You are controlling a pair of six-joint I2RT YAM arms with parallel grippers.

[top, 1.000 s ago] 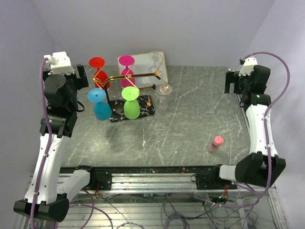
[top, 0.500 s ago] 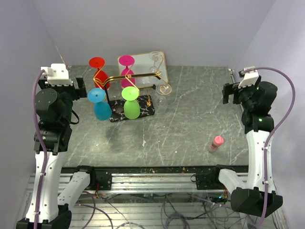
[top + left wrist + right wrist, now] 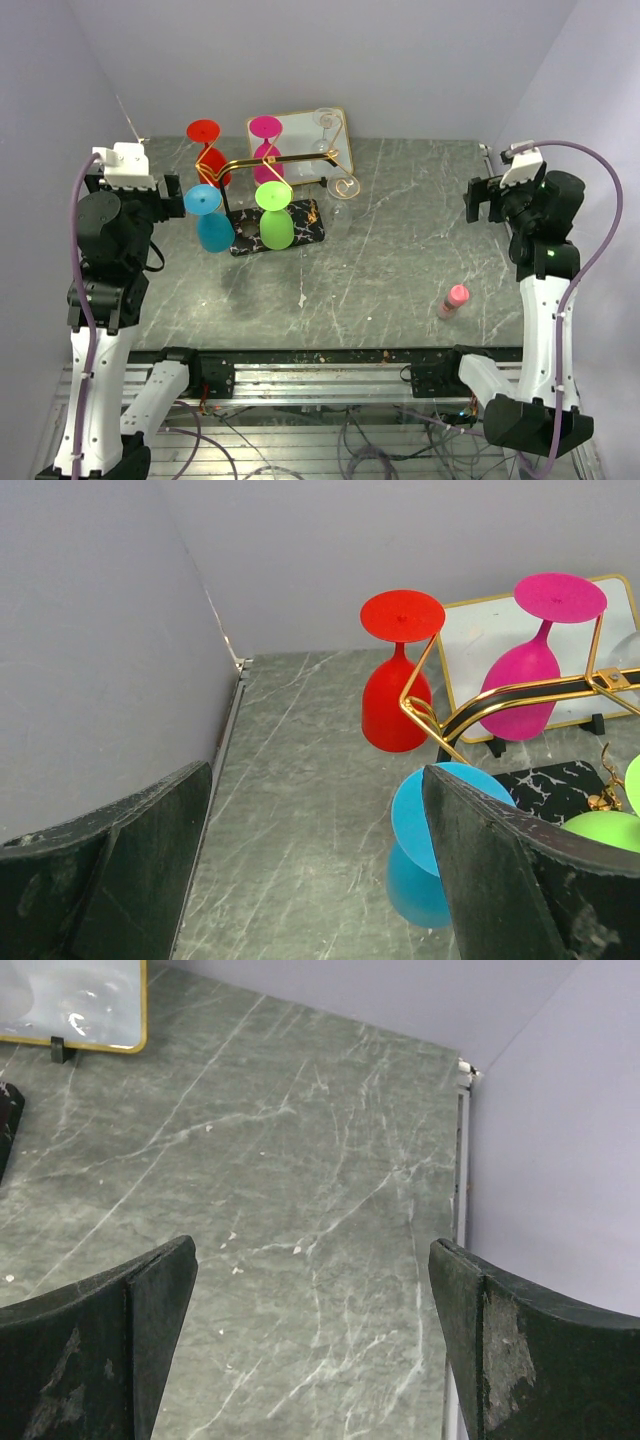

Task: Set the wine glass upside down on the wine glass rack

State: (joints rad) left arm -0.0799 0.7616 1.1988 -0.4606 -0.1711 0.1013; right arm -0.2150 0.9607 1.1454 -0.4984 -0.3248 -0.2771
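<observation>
The wine glass rack (image 3: 262, 160) is a gold wire stand on a black marbled base (image 3: 312, 232) at the back left. A red glass (image 3: 208, 152), a pink glass (image 3: 266, 142), a blue glass (image 3: 211, 218) and a green glass (image 3: 274, 216) hang upside down on it. A clear glass (image 3: 326, 124) shows faintly by the tray. My left gripper (image 3: 170, 190) is open and empty, just left of the blue glass (image 3: 440, 852). The left wrist view also shows the red glass (image 3: 398, 695) and the rack's bar (image 3: 520, 705). My right gripper (image 3: 480, 198) is open and empty at the far right.
A gold-rimmed white tray (image 3: 300, 128) leans behind the rack; its corner shows in the right wrist view (image 3: 100, 1046). A small pink bottle (image 3: 454, 300) stands at the front right. Walls close in on the left, back and right.
Both arms have shifted pose: the left wrist has moved down and a little right, the right arm has straightened and its wrist has moved slightly lower. The glasses and rack have not moved.
</observation>
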